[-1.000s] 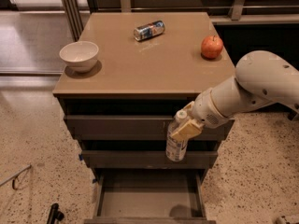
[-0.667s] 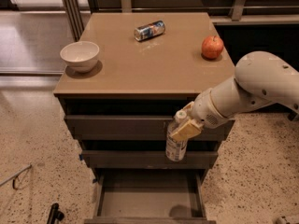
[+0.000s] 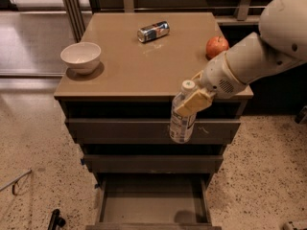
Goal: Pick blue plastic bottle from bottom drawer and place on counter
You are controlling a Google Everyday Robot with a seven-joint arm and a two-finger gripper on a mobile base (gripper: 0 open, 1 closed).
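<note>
The gripper [image 3: 193, 101], fingers clamped on the blue plastic bottle [image 3: 181, 123], holds it upright, cap upward, at the front edge of the counter [image 3: 144, 68].

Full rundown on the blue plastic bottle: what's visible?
The blue plastic bottle is small, clear plastic, with a white screw cap and white-and-blue label. It hangs near upright in front of the upper drawer fronts, cap about level with the counter edge, above the open bottom drawer. The gripper clamps its upper part; nothing else touches it.
</note>
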